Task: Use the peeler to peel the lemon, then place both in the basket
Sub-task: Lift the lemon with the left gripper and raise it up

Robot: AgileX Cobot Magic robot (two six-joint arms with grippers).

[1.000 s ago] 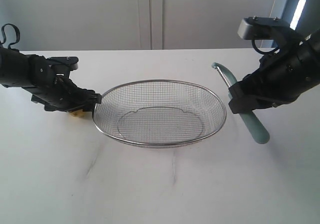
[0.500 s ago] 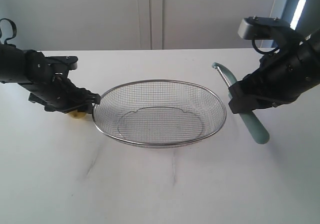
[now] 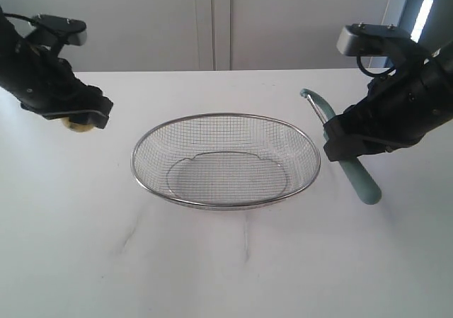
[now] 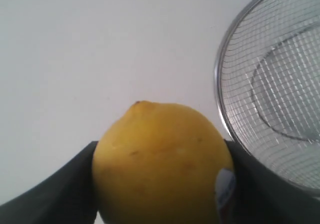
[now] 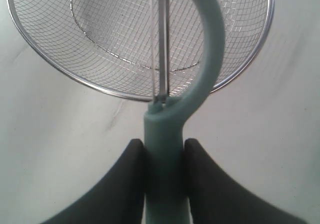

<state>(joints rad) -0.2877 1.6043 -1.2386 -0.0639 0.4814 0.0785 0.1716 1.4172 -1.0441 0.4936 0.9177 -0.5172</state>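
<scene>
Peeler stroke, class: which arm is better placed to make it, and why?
Right, probably. The right gripper is shut on the peeler, blade end free, beside the basket. The left gripper only holds the lemon, on the basket's other side.

One lemon (image 4: 160, 159) with one sticker (image 4: 225, 186), one teal-handled peeler (image 3: 364, 183) and one wire-mesh basket (image 3: 226, 206) are in view. There is one white table (image 3: 226, 275), and the one basket stands near its middle. There are two grippers, a left gripper (image 3: 83, 116) and a right gripper (image 3: 345, 151).
</scene>
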